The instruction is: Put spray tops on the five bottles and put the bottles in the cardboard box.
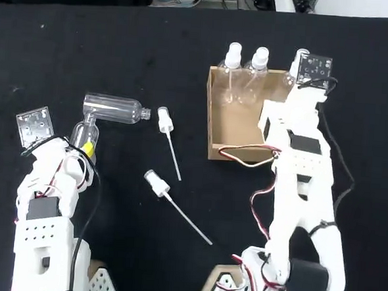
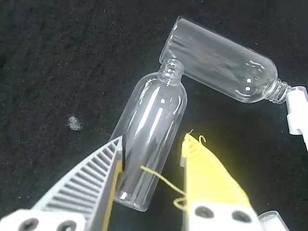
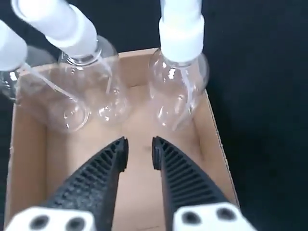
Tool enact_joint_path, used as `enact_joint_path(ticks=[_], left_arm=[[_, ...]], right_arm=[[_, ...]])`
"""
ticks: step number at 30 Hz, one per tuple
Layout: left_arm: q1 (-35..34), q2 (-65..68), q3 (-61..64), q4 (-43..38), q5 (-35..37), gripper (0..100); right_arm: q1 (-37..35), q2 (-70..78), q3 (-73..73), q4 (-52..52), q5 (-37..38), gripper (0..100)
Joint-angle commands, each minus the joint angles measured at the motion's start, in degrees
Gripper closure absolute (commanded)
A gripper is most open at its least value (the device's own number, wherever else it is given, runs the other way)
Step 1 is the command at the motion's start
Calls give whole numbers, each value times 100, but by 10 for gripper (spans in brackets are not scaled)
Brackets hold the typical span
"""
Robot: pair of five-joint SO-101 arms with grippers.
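Black cloth covers the desk up to its back edge, at the top of the high view.

The box sits on the right half, open side up. Three capped bottles stand in a row against its far wall, and the third is partly hidden behind the right arm. The box floor nearer the arm is bare cardboard. The right gripper hangs over that floor, short of the bottles. Its fingers are a narrow gap apart with nothing between them. The arm's wires drape over the box's near wall.

On the left half, the left gripper straddles an uncapped bottle lying on the desk. One of its fingers is on each side of the bottle's lower body, spread apart. Whether they press the plastic cannot be told. This bottle's mouth touches the base end of a second bottle, also uncapped and lying on its side.

A spray top lies just beside the second bottle's mouth, its tube pointing toward the arms. Another top lies nearer the arms, and its long tube slants toward the right arm's base. A broad strip of desk separates both tops from the box's left wall.
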Motion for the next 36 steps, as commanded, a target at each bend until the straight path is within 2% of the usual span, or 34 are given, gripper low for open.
enact_joint_path(ticks=[1, 10, 17, 19, 21, 23, 25, 29, 33, 36], left_arm=[[-48, -70, -22, -123, 44, 809], [-31, -70, -22, -114, 44, 809], [-66, -70, -22, -105, 44, 809], [-75, -70, -22, -105, 44, 809], [-75, -70, -22, -97, 44, 809], [-84, -70, -40, -97, 44, 809], [-127, -70, -84, -97, 44, 809], [-400, -70, -391, 97, 44, 809], [-848, -70, -1209, 976, 44, 809], [-1323, -9, -1736, 1424, 26, 809]], right_arm=[[431, -295, -224, 35, 9, 946], [1143, -303, -233, 114, 9, 946], [624, -989, -1059, 2866, 18, 945], [299, -1262, -1314, 3499, 97, 945], [-97, -1490, -1473, 4079, 554, 945], [-615, -1684, -1578, 4598, 932, 945], [-1213, -1824, -1622, 4932, 1002, 945], [-2620, -1903, -1587, 4967, 774, 944], [-3912, -1798, -1596, 4519, 132, 944], [-4589, -1552, -1516, 3956, -88, 944]])
